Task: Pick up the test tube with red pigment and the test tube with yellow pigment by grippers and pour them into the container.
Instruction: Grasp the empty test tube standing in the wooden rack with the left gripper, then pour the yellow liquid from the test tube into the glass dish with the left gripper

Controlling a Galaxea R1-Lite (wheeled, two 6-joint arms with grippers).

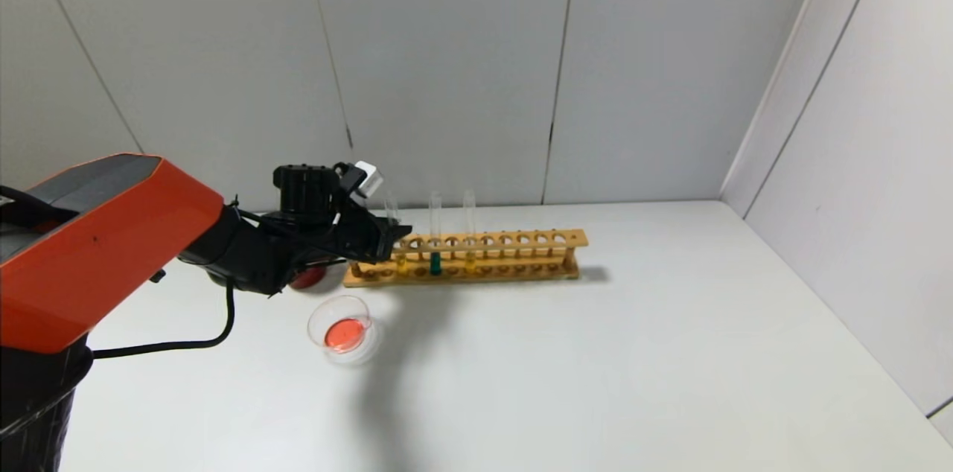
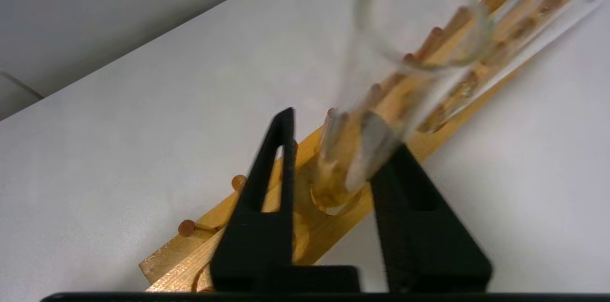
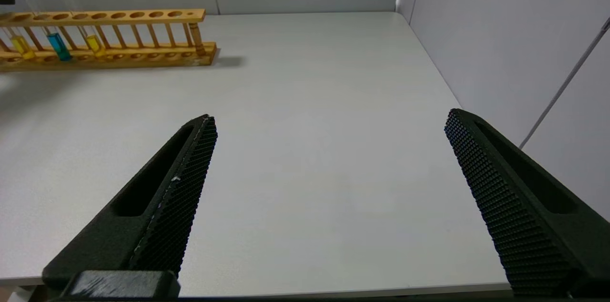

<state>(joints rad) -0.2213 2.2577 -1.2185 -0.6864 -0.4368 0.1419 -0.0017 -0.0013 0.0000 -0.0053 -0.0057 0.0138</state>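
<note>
My left gripper (image 1: 393, 237) is at the left end of the wooden rack (image 1: 521, 241). It is closing on the test tube with yellow pigment (image 2: 376, 102), which still stands in its rack hole and leans a little. In the left wrist view the black fingers (image 2: 281, 159) stand close on either side of the glass, with yellow liquid at the tube's bottom. The container (image 1: 316, 323), a clear glass dish, sits in front of the rack and holds red liquid. The test tube with red pigment is out of view. My right gripper (image 3: 330, 118) hangs open over bare table.
A teal-liquid tube (image 1: 435, 263) and another yellow-liquid tube (image 1: 469, 256) stand further along the rack. A dark red cup (image 1: 307, 277) sits behind my left arm. Grey walls close the table at the back and on the right.
</note>
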